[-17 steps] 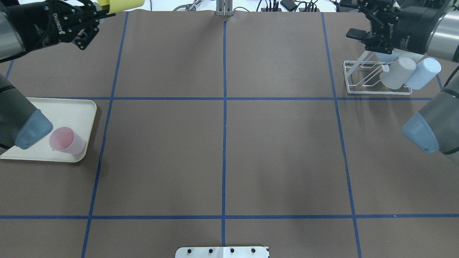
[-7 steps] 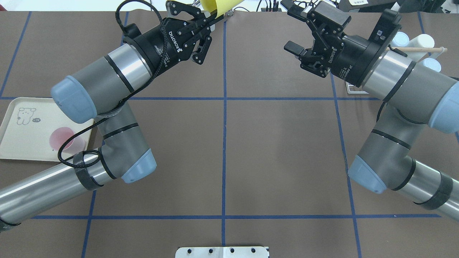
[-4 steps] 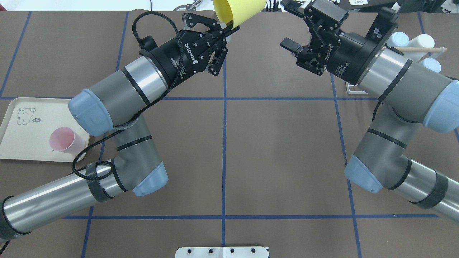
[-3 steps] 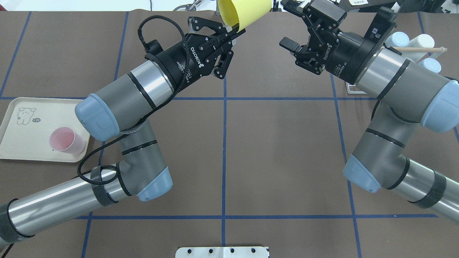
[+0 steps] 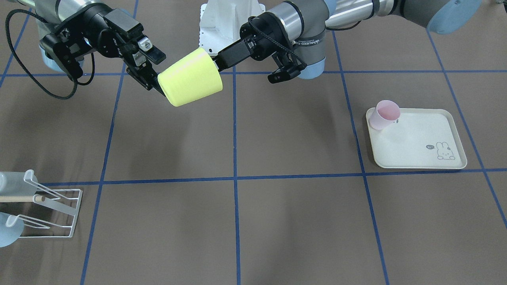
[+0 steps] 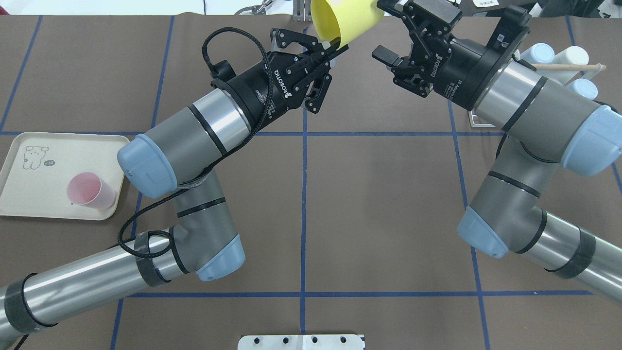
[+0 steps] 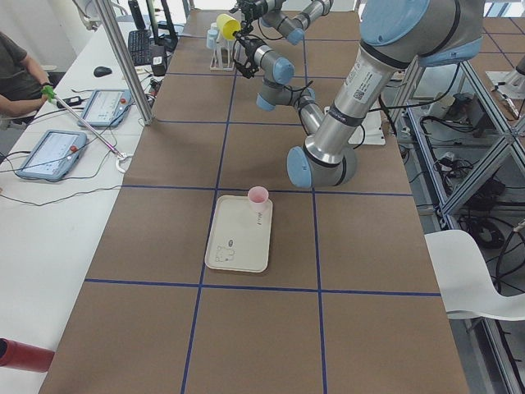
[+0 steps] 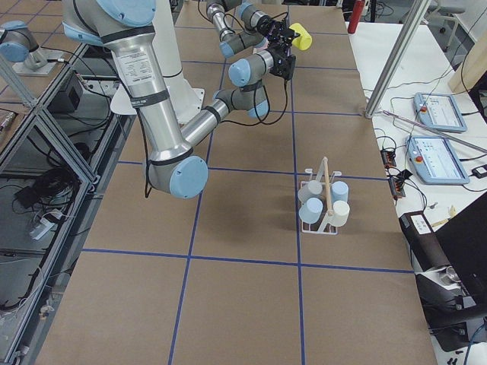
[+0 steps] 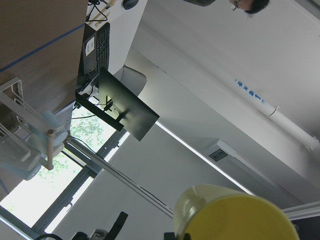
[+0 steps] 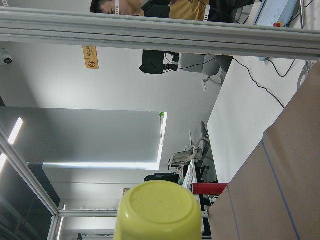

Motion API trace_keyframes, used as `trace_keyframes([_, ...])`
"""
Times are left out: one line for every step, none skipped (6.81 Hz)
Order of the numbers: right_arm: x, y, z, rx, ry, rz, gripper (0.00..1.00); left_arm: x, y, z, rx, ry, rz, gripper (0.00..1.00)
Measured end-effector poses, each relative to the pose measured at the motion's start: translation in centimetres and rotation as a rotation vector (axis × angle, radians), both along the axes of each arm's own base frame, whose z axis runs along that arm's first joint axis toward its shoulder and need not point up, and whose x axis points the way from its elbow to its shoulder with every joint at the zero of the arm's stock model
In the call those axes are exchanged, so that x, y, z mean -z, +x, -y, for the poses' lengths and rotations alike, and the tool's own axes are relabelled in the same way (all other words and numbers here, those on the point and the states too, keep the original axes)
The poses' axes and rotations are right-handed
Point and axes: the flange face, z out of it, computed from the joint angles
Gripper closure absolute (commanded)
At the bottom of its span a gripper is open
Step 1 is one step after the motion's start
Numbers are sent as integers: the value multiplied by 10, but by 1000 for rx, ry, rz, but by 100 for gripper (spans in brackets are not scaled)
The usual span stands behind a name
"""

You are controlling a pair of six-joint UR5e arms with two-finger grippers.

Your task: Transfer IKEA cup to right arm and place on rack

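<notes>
The yellow IKEA cup [image 5: 190,77] hangs on its side above the table, also in the overhead view [image 6: 346,19]. My left gripper [image 5: 217,60] [image 6: 335,47] is shut on its rim. My right gripper [image 5: 157,73] [image 6: 384,29] is open, with a finger on either side of the cup's closed end. The right wrist view shows the cup's base [image 10: 160,210]; the left wrist view shows its open mouth. The white wire rack [image 5: 51,213] [image 8: 323,201] holds several pale cups; in the overhead view some of them, its wooden dowel [image 6: 563,67] and a corner show behind my right arm.
A pink cup [image 5: 386,114] [image 6: 90,190] stands on a cream rabbit-printed tray [image 5: 420,158] [image 6: 29,204] on my left side. Both arms reach over the table's far middle. Operators' desks with tablets [image 7: 57,148] lie beyond the far edge.
My left arm has swung from the far left toward the centre with the yellow cup. My right gripper has left the rack and come up to the cup, staying open.
</notes>
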Motion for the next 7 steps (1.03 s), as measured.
trace_keyframes([0,-2,1,0,-1,0,0,0,2,-1,-2,-1,1,100])
trace_keyframes([0,-3,2,-2,-4,0,0,1,4,-2,-5,-1,1,100])
trace_keyframes([0,-3,3,-5,-7,1,0,4,7,-5,-12,0,-2,100])
trace_keyframes([-1,-4,3,-8,-10,1,0,6,11,-9,-19,-1,-6,100])
trace_keyframes([-1,-4,4,-9,-10,1,0,8,15,-13,-22,-3,-10,100])
trace_keyframes([-2,-5,4,-9,-11,1,0,10,18,-16,-25,-5,-13,100])
trace_keyframes([-2,-5,4,-10,-11,1,0,13,20,-18,-28,-4,-16,100])
